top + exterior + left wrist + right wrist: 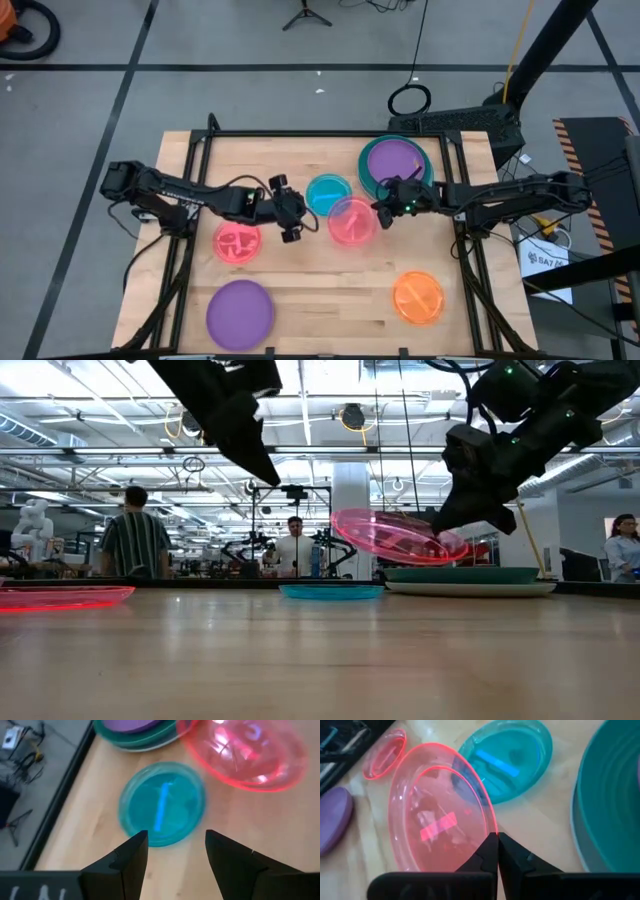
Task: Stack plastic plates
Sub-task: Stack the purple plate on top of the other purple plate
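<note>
A small see-through pink-red plate (352, 222) hangs in the air near the table's middle, held by my right gripper (497, 842), which is shut on it. In the low view this plate (398, 537) is tilted and clear of the table. Just beyond it, a small cyan plate (328, 193) lies flat on the wood. My left gripper (175, 845) is open and hovers above the table beside the cyan plate (162, 802), touching nothing. A purple plate (394, 160) rests on a dark green one (368, 172) at the far right. My right gripper pinches the pink-red plate's rim (489, 827) between its two fingers, on the side of the plate toward the table's right. The fingers come in from the right, slanting down. The plate is lifted clear and tilted, its held side lower in the low view (440, 550).
A second pink-red plate (237, 242) lies left of centre. Another purple plate (240, 312) sits at the near left, and an orange plate (418, 297) at the near right. Bare wood (330, 290) lies between them. People stand in the room beyond the table (135, 540).
</note>
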Motion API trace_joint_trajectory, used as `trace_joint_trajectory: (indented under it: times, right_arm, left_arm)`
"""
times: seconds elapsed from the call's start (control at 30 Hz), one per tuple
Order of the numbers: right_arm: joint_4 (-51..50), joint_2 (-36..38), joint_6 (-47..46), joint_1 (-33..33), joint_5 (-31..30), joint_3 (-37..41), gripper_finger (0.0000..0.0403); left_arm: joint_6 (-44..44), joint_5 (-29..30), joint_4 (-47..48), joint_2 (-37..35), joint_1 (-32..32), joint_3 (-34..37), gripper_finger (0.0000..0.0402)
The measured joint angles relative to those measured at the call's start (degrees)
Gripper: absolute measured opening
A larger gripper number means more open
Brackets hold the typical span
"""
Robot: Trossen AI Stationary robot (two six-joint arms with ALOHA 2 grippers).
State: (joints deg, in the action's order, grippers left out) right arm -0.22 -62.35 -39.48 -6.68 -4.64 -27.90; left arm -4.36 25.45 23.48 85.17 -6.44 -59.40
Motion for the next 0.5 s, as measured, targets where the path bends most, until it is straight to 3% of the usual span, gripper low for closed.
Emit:
trace_joint_trajectory:
  times: [0.33,0.5]
  right_arm:
    - [8.4,0.0,3.3,0.6,-5.8,0.0,0.0]
    - [11.7,0.2,4.2,-3.0,-8.9,0.0,0.0]
  left_arm:
    - [0.4,0.0,-9.7,0.0,-8.9,0.0,0.0204]
    - [1.1,0.0,-13.8,0.0,-12.5,0.0,0.0204]
